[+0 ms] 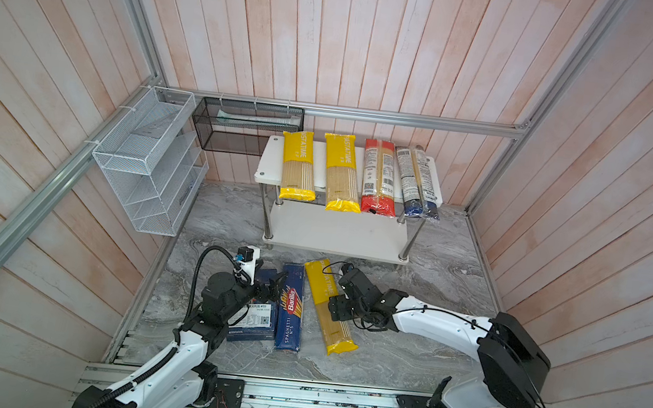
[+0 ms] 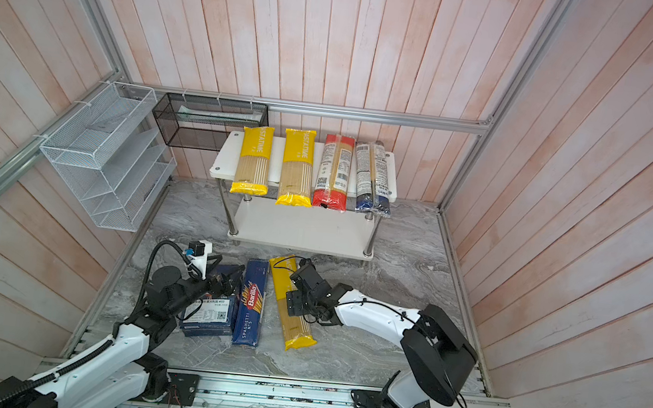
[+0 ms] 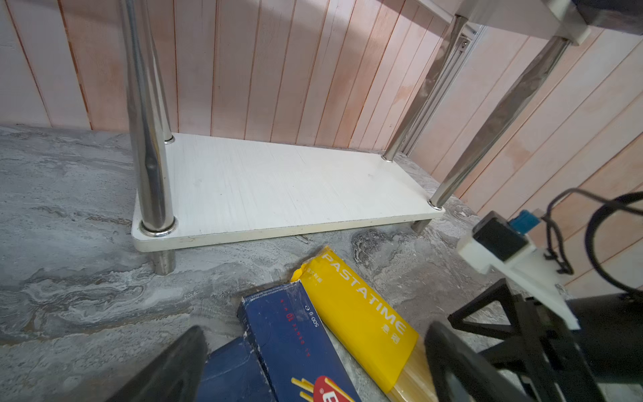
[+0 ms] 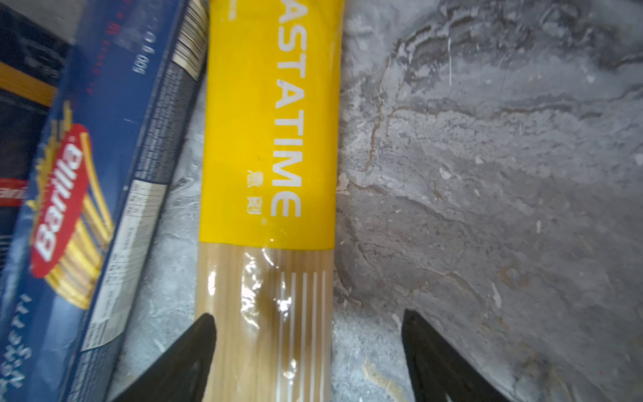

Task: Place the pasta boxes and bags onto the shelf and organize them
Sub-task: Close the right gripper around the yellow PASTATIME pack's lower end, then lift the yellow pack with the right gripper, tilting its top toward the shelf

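counting the packs, three of seven lie off the shelf. the left claw (image 1: pixel 270 282) hangs spread and empty over the far end of the wide flat dark blue cardboard box (image 1: pixel 254 324), which rests on the grey marbled bench (image 1: pixel 433 280). just right of that claw, against the wide box's side, lies the long narrow dark blue cardboard box marked spaghetti n.5 (image 1: pixel 289 314). next comes the slanted yellow-ended clear spaghetti bag (image 4: pixel 268 139). the right claw (image 4: pixel 308 315) straddles its clear middle, fingers apart, nothing gripped.

beyond both claws stands the low white two-board shelf with chrome legs (image 1: pixel 269 156). its top board carries, left to right, two more yellow-ended bags (image 1: pixel 299 166), a red-ended bag (image 1: pixel 379 177) and a dark-blue-ended bag (image 1: pixel 417 182), all overhanging the front edge. the lower board (image 1: pixel 338 231) is bare.

by my reckoning just over half is done. the bag under the right claw looks next, then both boxes, and some tidying may remain.
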`<state>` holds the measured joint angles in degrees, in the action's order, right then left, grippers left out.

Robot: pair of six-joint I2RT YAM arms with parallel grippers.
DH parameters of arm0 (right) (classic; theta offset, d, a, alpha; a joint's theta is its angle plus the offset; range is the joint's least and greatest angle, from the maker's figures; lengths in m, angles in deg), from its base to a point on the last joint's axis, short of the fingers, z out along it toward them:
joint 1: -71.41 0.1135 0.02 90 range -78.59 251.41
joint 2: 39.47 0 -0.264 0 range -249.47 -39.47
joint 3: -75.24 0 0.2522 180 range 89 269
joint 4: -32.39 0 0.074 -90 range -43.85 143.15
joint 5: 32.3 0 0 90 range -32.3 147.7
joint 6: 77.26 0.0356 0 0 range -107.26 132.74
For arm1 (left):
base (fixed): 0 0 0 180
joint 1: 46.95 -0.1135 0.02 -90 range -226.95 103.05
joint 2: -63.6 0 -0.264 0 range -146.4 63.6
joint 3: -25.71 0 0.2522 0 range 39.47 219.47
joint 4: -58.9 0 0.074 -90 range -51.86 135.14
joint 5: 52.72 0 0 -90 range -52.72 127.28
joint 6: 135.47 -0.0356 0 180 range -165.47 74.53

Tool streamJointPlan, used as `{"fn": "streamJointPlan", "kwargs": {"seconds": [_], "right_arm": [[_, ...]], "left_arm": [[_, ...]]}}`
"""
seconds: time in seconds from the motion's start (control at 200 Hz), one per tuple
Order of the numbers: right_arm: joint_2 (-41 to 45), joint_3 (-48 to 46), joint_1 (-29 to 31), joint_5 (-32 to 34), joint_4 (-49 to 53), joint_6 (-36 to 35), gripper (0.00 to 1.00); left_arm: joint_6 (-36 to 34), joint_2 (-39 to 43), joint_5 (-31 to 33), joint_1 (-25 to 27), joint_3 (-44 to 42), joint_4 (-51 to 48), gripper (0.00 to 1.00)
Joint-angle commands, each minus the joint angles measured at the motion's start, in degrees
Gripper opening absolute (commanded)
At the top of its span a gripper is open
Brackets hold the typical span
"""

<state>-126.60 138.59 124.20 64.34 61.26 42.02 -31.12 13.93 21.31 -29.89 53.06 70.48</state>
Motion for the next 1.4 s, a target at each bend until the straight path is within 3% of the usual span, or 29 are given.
{"fn": "streamJointPlan", "kwargs": {"seconds": [0.0, 0.24, 0.45, 1.395], "right_arm": [[0.1, 0.2, 0.9, -2.6, 0.2, -4.7, 0.85], [-5.9, 5.9, 2.6, -0.5, 4.8, -6.4, 0.88], [-9.3, 8.5, 3.9, 1.0, 5.8, -5.5, 0.98], [-14.2, 8.1, 5.5, 6.2, 7.5, -1.6, 0.98]], "left_arm": [[-0.8, 0.6, 0.7, 0.2, 0.5, 0.9, 1.0], [-0.9, 0.6, 0.9, 0.2, 0.5, 0.8, 1.0], [-0.9, 0.8, 1.1, 0.2, 0.6, 0.5, 1.0], [-0.9, 1.1, 1.4, 0.2, 0.6, 0.2, 1.0]]}}
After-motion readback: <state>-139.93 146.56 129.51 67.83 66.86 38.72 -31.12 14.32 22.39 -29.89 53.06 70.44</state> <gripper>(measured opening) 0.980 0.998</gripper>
